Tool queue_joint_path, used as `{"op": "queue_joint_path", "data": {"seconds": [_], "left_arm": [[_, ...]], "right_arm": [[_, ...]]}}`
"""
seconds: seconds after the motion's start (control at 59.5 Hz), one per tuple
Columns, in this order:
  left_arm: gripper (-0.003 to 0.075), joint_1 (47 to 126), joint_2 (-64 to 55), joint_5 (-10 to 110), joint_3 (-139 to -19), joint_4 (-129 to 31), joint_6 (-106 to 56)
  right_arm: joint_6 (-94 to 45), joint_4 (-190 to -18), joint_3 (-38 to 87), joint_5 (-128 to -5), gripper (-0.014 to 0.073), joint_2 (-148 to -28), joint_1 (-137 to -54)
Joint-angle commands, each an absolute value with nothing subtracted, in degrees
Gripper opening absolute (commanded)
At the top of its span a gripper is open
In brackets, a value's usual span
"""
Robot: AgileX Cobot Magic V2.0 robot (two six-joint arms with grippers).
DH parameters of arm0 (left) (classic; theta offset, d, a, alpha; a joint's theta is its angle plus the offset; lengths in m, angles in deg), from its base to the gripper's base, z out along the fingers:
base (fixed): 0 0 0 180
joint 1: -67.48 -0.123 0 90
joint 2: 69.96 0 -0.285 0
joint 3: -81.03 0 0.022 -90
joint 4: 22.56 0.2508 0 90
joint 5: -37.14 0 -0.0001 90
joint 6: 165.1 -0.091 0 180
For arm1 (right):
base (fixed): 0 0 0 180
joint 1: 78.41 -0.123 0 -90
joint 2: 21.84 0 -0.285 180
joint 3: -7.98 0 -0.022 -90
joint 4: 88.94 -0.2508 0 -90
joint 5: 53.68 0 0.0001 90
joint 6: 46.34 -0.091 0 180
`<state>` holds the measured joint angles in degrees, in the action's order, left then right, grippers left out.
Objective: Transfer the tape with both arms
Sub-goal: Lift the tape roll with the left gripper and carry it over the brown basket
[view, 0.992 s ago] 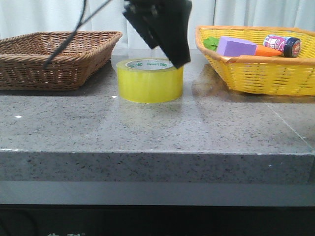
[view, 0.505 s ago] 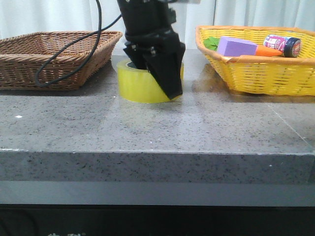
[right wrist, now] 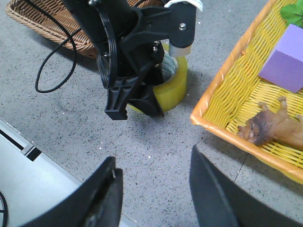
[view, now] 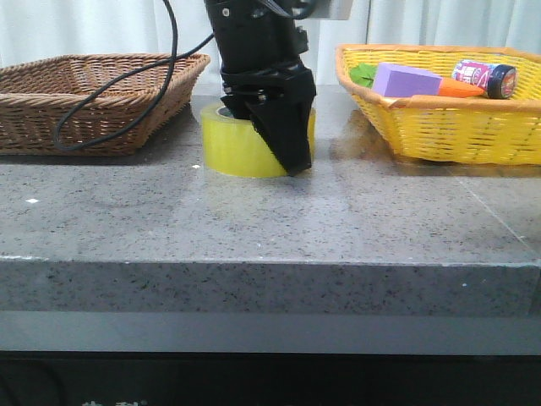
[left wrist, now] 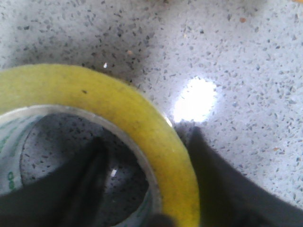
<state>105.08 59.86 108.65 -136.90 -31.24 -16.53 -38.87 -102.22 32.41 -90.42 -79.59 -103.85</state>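
Note:
The tape (view: 237, 150), a wide yellow roll with a pale core, lies flat on the grey stone table between the two baskets. My left gripper (view: 272, 139) is lowered onto it from above. One finger (left wrist: 90, 184) is inside the core and the other (left wrist: 213, 184) is outside the wall, so the jaws straddle the right side of the roll (left wrist: 142, 118). A gap still shows between the inner finger and the core. My right gripper (right wrist: 154, 189) hangs open and empty over bare table, nearer the front edge, looking at the tape (right wrist: 174, 90) and left gripper (right wrist: 137, 101).
A brown wicker basket (view: 93, 101) stands at the left. A yellow basket (view: 439, 131) at the right holds a purple block (view: 406, 80), an orange carrot, a dark jar with a pink label and a brown toy (right wrist: 274, 125). The left arm's cable (view: 110, 110) loops over the brown basket.
My left gripper came down from above the roll until its fingers straddle the tape's wall. In the last half second it settled slightly lower. The tape has not moved.

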Motion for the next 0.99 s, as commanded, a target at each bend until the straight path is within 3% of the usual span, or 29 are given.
{"op": "queue_joint_path", "data": {"seconds": [0.0, 0.168, 0.656, 0.976], "left_arm": [[0.0191, 104.96, 56.61, 110.57, -138.56, -32.29, -16.67], [0.0117, 104.96, 56.51, 110.73, -140.27, -32.29, -15.70], [0.0117, 104.96, 56.00, 110.73, -158.70, -23.29, -5.28], [0.0117, 101.36, 53.28, 110.73, -159.65, -14.42, -0.01]], "right_arm": [[-38.81, -103.09, 30.95, -86.28, 0.0358, -79.41, -103.68], [-38.81, -103.09, 30.95, -86.28, 0.0358, -79.41, -103.68], [-38.81, -103.09, 30.95, -86.28, 0.0358, -79.41, -103.68], [-38.81, -103.09, 30.95, -86.28, 0.0358, -79.41, -103.68]]}}
